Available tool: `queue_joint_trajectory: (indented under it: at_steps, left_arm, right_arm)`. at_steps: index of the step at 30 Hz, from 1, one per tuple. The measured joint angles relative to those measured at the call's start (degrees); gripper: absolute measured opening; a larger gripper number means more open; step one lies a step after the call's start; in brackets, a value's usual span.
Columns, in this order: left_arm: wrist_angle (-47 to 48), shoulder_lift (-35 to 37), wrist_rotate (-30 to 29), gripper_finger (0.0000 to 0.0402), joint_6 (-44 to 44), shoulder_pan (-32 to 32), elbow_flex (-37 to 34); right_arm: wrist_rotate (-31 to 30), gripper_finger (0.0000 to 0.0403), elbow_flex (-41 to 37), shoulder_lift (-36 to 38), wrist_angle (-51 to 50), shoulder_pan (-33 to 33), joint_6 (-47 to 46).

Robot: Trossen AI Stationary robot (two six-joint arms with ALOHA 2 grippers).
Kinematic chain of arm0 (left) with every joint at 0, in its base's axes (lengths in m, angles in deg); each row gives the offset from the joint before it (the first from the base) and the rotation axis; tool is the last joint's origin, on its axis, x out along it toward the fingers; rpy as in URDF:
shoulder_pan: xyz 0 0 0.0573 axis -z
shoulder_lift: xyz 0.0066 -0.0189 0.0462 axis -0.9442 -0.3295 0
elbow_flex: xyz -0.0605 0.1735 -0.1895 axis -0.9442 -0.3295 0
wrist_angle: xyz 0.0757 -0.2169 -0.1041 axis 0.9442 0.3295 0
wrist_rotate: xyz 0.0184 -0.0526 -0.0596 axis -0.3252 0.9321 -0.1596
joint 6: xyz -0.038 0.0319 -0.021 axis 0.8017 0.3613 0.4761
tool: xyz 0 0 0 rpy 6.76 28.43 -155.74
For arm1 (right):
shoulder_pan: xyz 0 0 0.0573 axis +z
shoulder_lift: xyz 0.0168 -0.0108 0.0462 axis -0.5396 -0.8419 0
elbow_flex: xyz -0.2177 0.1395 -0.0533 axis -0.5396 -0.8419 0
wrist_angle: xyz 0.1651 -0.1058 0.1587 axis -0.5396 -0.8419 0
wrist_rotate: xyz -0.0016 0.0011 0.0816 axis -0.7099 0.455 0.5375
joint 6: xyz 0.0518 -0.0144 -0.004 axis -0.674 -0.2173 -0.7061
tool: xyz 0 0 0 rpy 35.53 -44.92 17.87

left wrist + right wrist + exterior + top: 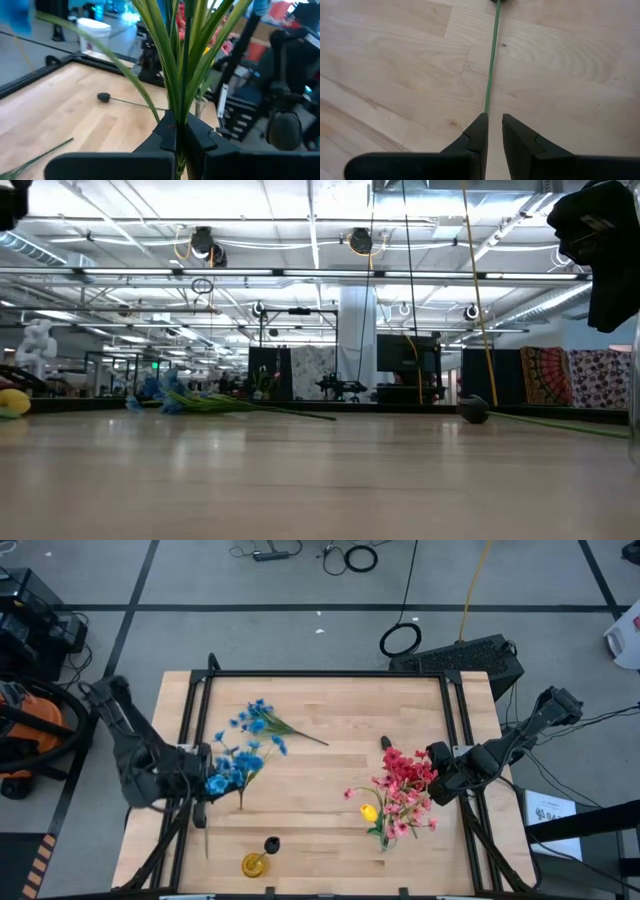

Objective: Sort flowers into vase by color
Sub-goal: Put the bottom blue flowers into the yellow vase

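Partly my left gripper (176, 142) hides the blue sprig (232, 772) clamped near the left edge; my right gripper (493, 131), slightly apart, hovers over a thin stem (491, 60).

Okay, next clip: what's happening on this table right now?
The left gripper is shut on the stems of a blue flower sprig at the table's left edge. The right gripper hovers low over a thin green stem, fingers slightly apart, beside a vase of red and pink flowers with a yellow bud. Another blue sprig lies loose on the table.
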Motion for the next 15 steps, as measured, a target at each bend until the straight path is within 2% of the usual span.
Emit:
queue_joint_trajectory:
  at_steps: [3,9,15]
  left_arm:
    - [-2.14,-1.3,-3.98,0.0011,3.29,3.17,-1.99]
    - [-11.25,-5.1,-4.82,0.0011,4.97,6.8,-4.46]
    - [-17.28,-10.15,-5.89,0.0011,2.56,9.33,-4.46]
  right_arm:
    - [-0.02,0.0047,0.0,0.0,0.12,0.0,0.0]
    - [-0.02,0.0047,0.0,0.0,0.52,0.0,0.0]
    - [-0.04,0.0047,0.0,0.0,1.9,0.0,2.53]
